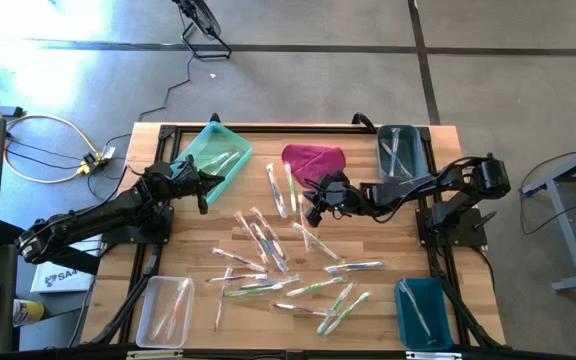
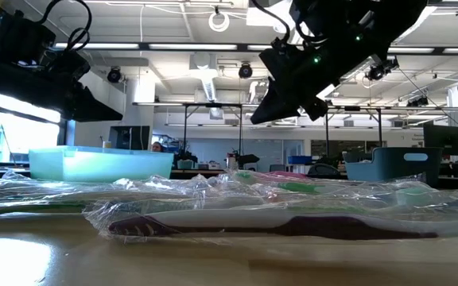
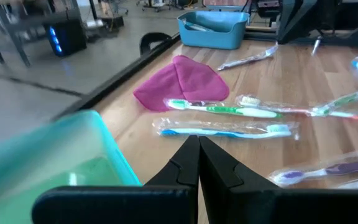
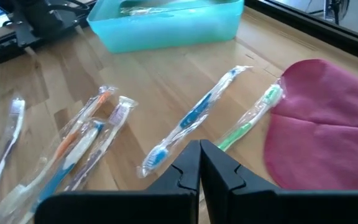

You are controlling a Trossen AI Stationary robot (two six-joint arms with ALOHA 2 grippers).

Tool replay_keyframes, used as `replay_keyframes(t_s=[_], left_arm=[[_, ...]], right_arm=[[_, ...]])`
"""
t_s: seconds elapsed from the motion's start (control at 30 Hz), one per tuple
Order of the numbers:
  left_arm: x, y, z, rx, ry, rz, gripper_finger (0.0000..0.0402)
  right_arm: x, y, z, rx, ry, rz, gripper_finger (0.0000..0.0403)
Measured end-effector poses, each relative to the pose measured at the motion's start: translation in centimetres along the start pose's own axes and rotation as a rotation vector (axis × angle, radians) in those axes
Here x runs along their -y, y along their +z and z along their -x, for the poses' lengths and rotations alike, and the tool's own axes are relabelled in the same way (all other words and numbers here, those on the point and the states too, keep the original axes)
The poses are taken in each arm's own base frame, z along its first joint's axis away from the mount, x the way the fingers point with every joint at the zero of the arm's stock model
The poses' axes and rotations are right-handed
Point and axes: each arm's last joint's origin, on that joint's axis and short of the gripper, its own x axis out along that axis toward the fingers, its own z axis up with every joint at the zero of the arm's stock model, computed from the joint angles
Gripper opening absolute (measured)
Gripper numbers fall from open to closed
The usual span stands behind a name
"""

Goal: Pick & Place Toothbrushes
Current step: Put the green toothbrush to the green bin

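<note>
High view: wooden table (image 1: 388, 290) | grey floor (image 1: 298, 60) | toothbrushes (image 1: 268, 250) scattered

Bright daylight; floor glare top-left; low view backlit; near wrappers blurred.

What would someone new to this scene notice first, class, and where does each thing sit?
A loose scatter of wrapped toothbrushes covers the middle of the wooden table. A magenta cloth lies near the far edge, between a teal bin and a grey bin. Both arms reach inward, the left hand by the teal bin and the right hand beside the cloth, both shut.
</note>
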Motion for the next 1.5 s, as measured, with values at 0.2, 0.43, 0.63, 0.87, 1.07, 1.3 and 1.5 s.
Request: replay_keyframes(t_s=[0.2,0.43,0.63,0.87,1.07,1.3,1.5], left_arm=[[0.1,-0.6,0.0,-0.065,-0.004,0.064,0.0000],[0.0,-0.6,0.0,-0.061,-0.002,0.047,0.0000],[0.0,-0.5,0.0,-0.053,-0.001,0.037,0.0000],[0.0,-0.5,0.0,-0.053,0.001,0.014,0.0000],[0.0,-0.5,0.0,-0.053,0.001,0.015,0.0000],[0.0,-0.5,0.0,-0.053,0.001,0.015,0.0000],[0.0,-0.5,0.0,-0.054,0.001,0.016,0.0000]], right_arm=[[-1.3,1.5,0.3,-0.030,0.000,0.043,0.0002],[-3.6,4.9,1.6,-0.055,-0.057,0.142,0.0002],[-5.4,6.9,3.1,-0.036,-0.094,0.175,0.0002],[-7.2,6.6,4.3,-0.030,-0.083,0.197,0.0002],[-7.8,4.5,5.4,-0.157,-0.104,0.147,0.0002],[-8.1,2.9,6.4,-0.262,-0.130,0.086,0.0002],[-8.2,2.9,6.4,-0.276,-0.101,0.086,0.0002]])
